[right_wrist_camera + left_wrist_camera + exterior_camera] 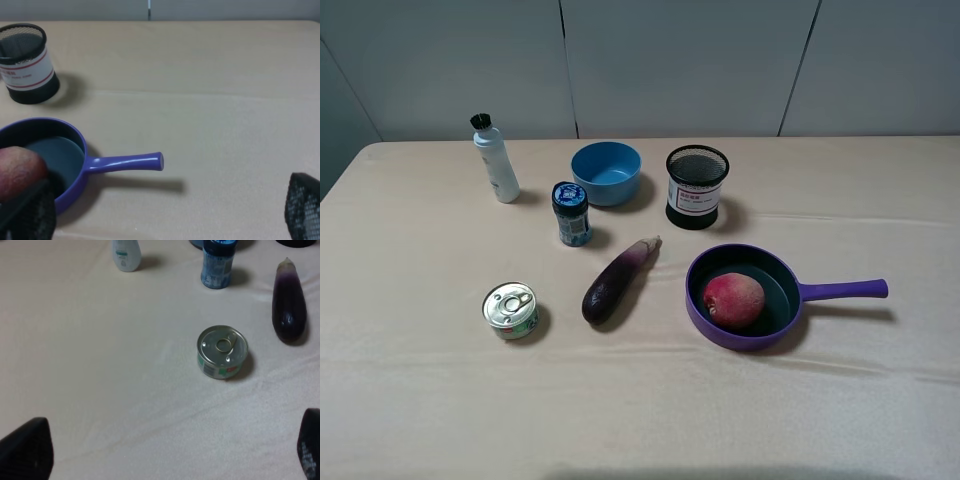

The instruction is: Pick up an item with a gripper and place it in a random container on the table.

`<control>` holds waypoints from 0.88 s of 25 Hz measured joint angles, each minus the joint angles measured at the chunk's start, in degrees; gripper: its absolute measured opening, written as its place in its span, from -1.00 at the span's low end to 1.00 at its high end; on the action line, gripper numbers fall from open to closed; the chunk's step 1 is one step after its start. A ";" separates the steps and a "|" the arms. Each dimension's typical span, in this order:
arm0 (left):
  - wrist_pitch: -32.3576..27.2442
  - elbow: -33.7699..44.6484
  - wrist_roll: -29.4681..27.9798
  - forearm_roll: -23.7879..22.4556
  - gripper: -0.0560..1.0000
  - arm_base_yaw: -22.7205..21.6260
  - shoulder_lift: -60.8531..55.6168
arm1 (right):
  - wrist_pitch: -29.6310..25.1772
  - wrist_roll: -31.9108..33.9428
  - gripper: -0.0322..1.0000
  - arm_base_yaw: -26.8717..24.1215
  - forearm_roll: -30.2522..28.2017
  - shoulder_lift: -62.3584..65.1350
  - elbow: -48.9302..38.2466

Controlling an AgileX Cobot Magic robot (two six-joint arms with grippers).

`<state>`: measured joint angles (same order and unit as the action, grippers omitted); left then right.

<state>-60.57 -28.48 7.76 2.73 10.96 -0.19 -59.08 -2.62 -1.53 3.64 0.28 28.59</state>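
Observation:
The red-pink peach (733, 300) lies inside the purple frying pan (694, 305), right of the table's middle, with the pan's handle pointing right. Neither arm shows in the exterior view. In the right wrist view the peach (17, 170) and the pan (77, 137) lie just ahead of my right gripper (165, 215), whose fingertips (302, 207) stand wide apart, open and empty. My left gripper (167, 460) is open and empty too, its fingertips (25, 450) over bare beige table (90, 365), short of the tin can.
A dark purple eggplant (617, 280) and a silver tin can (510, 310) lie left of the pan. Behind them stand a blue jar (571, 213), a white bottle (496, 160), a blue bowl (607, 172) and a black mesh cup (697, 185).

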 joint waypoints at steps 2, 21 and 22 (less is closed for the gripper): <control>0.00 0.00 0.00 0.00 0.98 0.00 0.00 | 0.00 0.00 0.41 0.00 0.00 0.04 0.00; 0.00 0.00 0.00 0.00 0.98 0.00 0.00 | 0.00 0.00 0.41 0.00 0.00 0.17 0.00; 0.00 0.00 0.00 0.00 0.98 0.00 0.00 | 0.00 0.00 0.41 0.00 0.00 0.17 0.00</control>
<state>-60.57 -28.48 7.76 2.73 10.96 -0.19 -59.08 -2.62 -1.53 3.64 0.45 28.59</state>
